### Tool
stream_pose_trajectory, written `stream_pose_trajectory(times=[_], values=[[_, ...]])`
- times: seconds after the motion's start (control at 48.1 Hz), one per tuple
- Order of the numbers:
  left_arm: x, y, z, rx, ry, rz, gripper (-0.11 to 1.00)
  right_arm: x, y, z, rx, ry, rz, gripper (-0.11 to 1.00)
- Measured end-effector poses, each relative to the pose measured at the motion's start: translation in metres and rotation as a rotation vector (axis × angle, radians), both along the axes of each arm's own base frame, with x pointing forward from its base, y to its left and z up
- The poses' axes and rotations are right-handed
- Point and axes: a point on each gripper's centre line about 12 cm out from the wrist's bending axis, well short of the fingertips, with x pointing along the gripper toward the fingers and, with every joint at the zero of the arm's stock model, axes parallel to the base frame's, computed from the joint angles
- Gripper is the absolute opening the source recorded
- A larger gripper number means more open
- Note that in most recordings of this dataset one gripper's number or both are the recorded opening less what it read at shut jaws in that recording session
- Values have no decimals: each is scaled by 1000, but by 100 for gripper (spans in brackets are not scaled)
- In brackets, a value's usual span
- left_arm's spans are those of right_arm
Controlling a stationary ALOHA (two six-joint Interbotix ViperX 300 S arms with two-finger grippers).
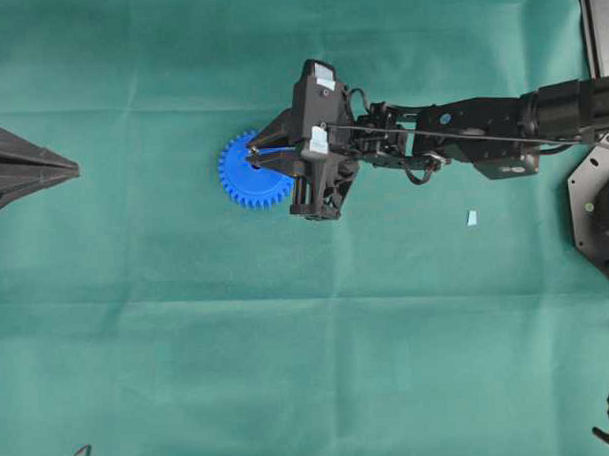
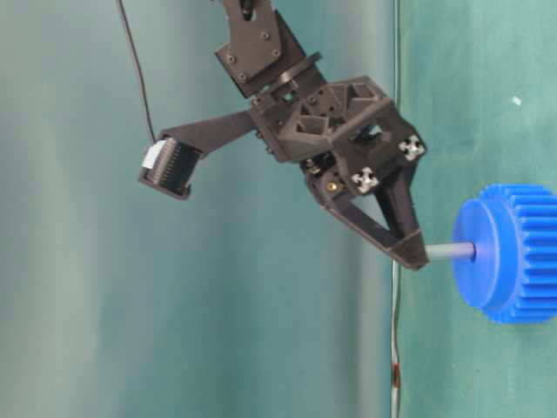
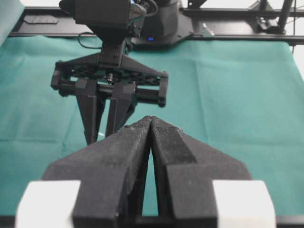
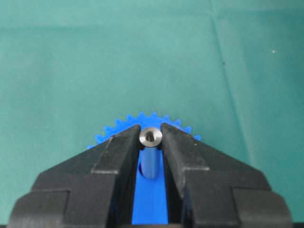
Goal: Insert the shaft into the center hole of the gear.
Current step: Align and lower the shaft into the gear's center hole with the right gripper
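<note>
- Gear (image 1: 245, 176) of bright blue plastic lies flat on the green cloth (image 1: 289, 369) of the desk, a little left of the middle in the overhead view, with many small teeth around its rim.
- Right claw (image 4: 150, 137) is over the gear, and its two black fingers are closed on the upper end of the shaft (image 4: 150, 161); only the width of the pin stays between them.
- Shaft is a thin silvery-grey metal pin, and in the right wrist view its round top face shows a small dark recess.
- In the table-level view the picture is turned on its side: the shaft (image 2: 451, 252) runs from the fingertips of the right claw (image 2: 409, 252) to the middle of the flat round hub of the gear (image 2: 513, 252), where the center hole is. The lower end of the pin meets the hub there; I cannot tell how deep it sits.
- Left claw (image 3: 151, 124) is at the far left edge of the overhead view, well apart from the gear. Its two padded fingers are pressed together at the tips and hold nothing.
- Small pale blue scrap (image 1: 472, 218) lies alone on the cloth, to the right of the gear and under the right arm (image 1: 481, 132).
</note>
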Motion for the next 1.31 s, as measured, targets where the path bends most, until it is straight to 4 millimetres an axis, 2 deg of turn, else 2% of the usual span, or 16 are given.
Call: stream_pose_trajectory(times=[0.145,0.416,0.707,0.914,1.081,1.309], values=[[0,0,0,0,2,0,0,-1,0,13,-5,-30,1,18],[0,0,0,2,2,0,0,0,3,14,-6,-36,8,18],[0,0,0,2,2,0,0,9,6,-7,-6,-22,13,18],[0,0,0,2,2,0,0,18,6,-13,-5,-19,13,17],[0,0,0,2,2,0,0,16,6,-14,-5,-17,13,17],[0,0,0,0,2,0,0,0,4,-10,-7,-17,5,18]])
